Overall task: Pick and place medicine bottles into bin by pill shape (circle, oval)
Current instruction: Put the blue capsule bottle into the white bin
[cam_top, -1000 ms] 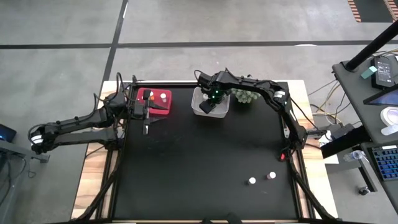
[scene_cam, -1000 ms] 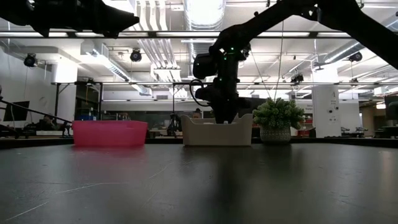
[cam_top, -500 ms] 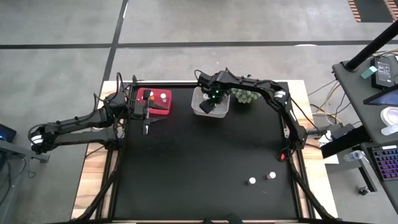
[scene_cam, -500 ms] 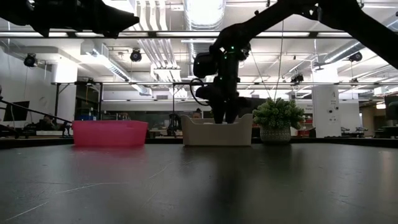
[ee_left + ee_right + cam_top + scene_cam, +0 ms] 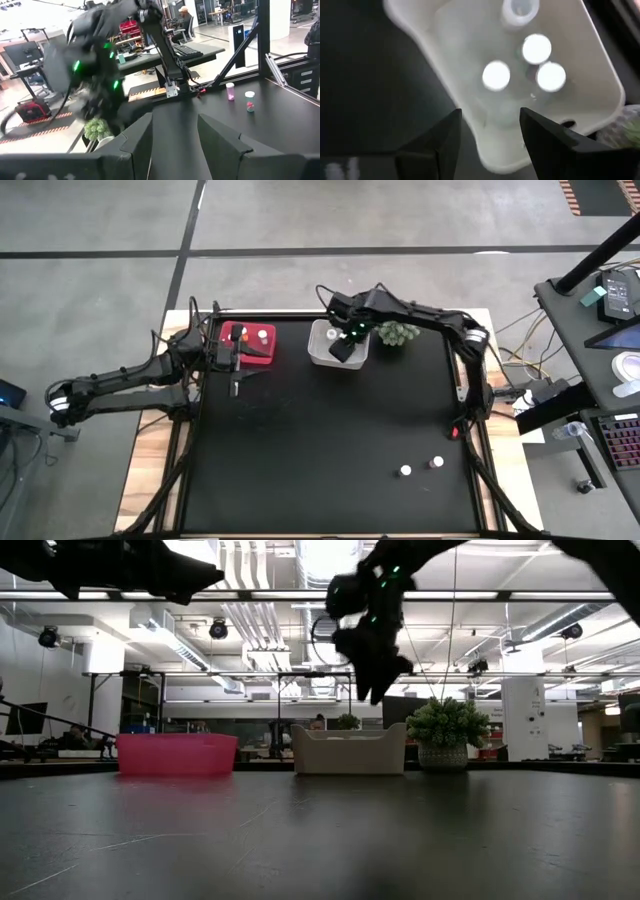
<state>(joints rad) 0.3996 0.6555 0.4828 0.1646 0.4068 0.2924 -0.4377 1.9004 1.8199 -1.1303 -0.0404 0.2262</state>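
My right gripper point(image 5: 343, 348) point(image 5: 490, 135) is open and empty, raised above the white bin point(image 5: 322, 352) point(image 5: 348, 750). In the right wrist view the white bin point(image 5: 600, 85) holds several white-capped medicine bottles point(image 5: 496, 75) standing on its floor. The red bin point(image 5: 262, 352) point(image 5: 177, 753) holds a few white-capped bottles point(image 5: 261, 335). Two more bottles point(image 5: 404, 471) point(image 5: 437, 463) stand on the black table near its right front; they also show in the left wrist view point(image 5: 230, 91) point(image 5: 249, 100). My left gripper point(image 5: 236, 378) point(image 5: 175, 140) is open and empty, beside the red bin's near side.
A green spiky plant in a pot point(image 5: 397, 333) point(image 5: 447, 735) stands just right of the white bin, close to my right arm. The middle of the black table point(image 5: 320, 440) is bare. Desks and equipment stand beyond the table's right edge.
My right gripper has opened low inside the white bin, then risen straight up out of it, well clear of the rim, with nothing between its fingers. My left arm has kept still.
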